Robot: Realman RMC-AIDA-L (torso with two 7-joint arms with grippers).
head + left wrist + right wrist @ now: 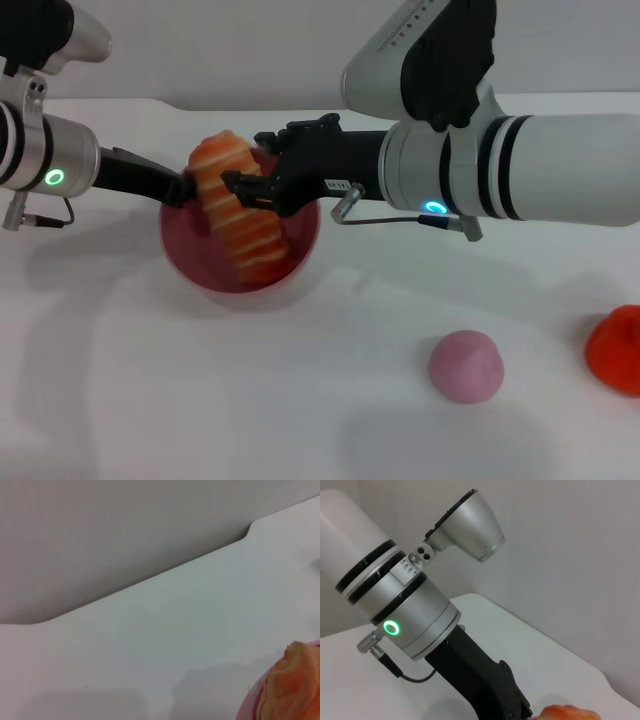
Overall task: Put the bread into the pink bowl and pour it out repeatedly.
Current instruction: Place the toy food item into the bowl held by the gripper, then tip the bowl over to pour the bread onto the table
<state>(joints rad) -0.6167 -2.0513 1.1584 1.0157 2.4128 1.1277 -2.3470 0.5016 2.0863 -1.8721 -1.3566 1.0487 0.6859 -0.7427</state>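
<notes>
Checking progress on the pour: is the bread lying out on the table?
No, the bread sits in the pink bowl, between the left gripper and the right gripper.

Bright, even light; soft shadows on the white table [300,400].

The bread [240,215] wears orange crust ridges striped with pale cream grooves, and the pink bowl [205,268] shows a deeper rose inside. On the white counter [250,400] sit a soft pink dome [466,366] and a bright red-orange piece [617,347]. Both arms are silver and white with black bands, black grippers, the left gripper [176,190] and right gripper [240,182], and a glowing green ring light on the left.
</notes>
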